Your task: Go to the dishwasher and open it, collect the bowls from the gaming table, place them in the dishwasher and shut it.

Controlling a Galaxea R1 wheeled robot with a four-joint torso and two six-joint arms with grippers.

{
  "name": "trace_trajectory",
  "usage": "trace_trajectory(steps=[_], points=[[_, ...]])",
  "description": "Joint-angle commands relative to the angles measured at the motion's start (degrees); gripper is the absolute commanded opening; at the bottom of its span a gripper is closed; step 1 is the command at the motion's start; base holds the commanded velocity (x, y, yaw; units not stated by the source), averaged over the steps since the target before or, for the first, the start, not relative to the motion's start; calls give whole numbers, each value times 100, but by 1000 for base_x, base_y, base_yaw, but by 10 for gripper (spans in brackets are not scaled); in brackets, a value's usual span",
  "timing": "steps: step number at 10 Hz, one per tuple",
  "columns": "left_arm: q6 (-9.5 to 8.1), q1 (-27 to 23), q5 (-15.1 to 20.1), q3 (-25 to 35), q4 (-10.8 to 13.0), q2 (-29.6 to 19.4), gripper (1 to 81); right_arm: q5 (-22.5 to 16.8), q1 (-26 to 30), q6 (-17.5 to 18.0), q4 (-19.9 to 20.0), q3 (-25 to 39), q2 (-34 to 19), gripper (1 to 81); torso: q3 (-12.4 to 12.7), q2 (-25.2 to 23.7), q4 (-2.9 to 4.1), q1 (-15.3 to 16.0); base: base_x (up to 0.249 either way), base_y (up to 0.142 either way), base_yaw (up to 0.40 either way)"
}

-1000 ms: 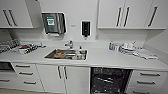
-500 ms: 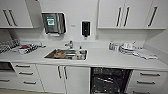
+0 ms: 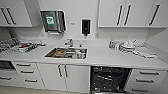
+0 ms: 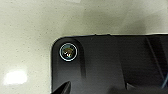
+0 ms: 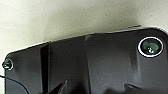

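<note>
Neither claw's state can be told; both wrist cameras are looking down past dark robot plates at pale speckled floor. The dishwasher is standing open under the white counter, dark racks showing, right of the sink and its cabinet doors.

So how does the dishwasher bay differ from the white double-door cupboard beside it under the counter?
The dishwasher bay stands open, showing a dark interior with racks; the white double-door cupboard is shut, with two dark vertical handles at its middle. The dishwasher sits right of the steel sink; the cupboard sits directly beneath it. Both sit under the same white countertop.
</note>
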Motion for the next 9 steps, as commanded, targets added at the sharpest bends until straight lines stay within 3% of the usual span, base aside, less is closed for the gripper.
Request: trace_trajectory(steps=[1,4,6,9], points=[[34,-236,302,-35,-46,0,811,-280,252,-24,-58,53,54,811,0,558,0,-358,0,0,0],[42,-245,311,-35,-37,44,811,-280,252,-33,-67,27,37,811,0,1157,0,-745,0,0,0],[34,-245,311,-35,-46,62,811,-271,243,-24,-67,36,37,811,343,1557,0,-1003,0,0,0],[34,-245,311,-35,-46,62,811,-271,243,-24,-84,26,37,811,621,2114,0,-1364,0,0,0]])
